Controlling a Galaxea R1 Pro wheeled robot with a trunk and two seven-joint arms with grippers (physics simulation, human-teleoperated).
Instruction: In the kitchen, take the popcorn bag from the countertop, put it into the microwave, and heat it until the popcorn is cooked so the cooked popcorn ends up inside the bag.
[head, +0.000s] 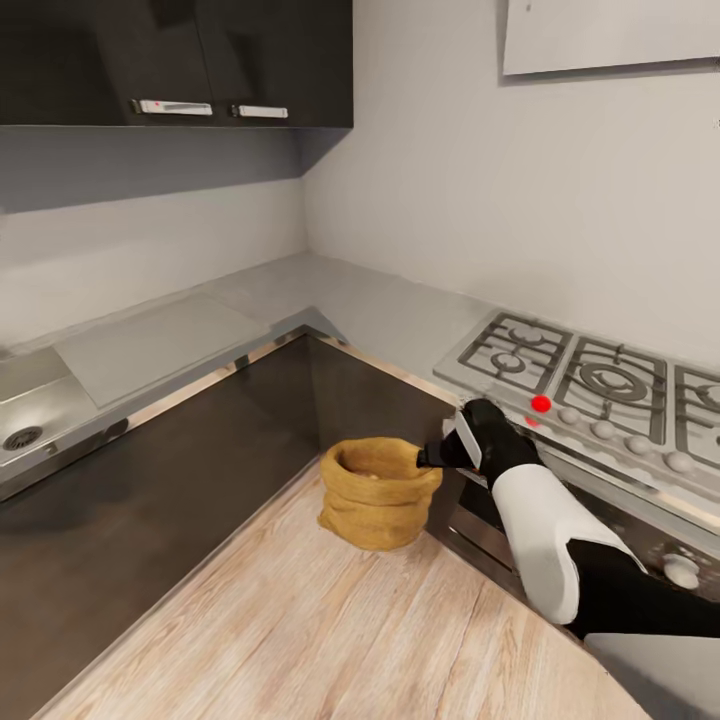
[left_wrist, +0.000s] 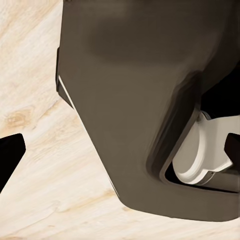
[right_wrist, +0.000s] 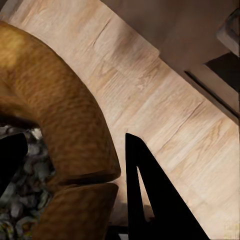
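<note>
The kitchen is an L-shaped run: one pale grey bench wraps the inside corner over dark cabinet fronts, with a sink toward its left end and one steel gas hob along its right leg. Two wall cabinets hang above, each with one pale handle.

The wood floor carries the one popcorn bag. It stands upright on the floor, in the inside corner where the two cabinet runs meet, close to the cabinet fronts and below the hob's edge. It is not on the bench. Its rolled rim is open upward, and my right wrist view shows pale kernels inside.

My right end effector reaches down to the bag's rim on the hob side. One finger lies outside the rim and the other, dark at the frame edge, sits over the mouth; the fingers straddle the rim wall with daylight beside the outer finger, and I judge it closed on the rim. The straddle suits a pinch on the rim for lifting.

My left end effector hangs above the floor; whether its fingers are spread or closed, I cannot tell.
</note>
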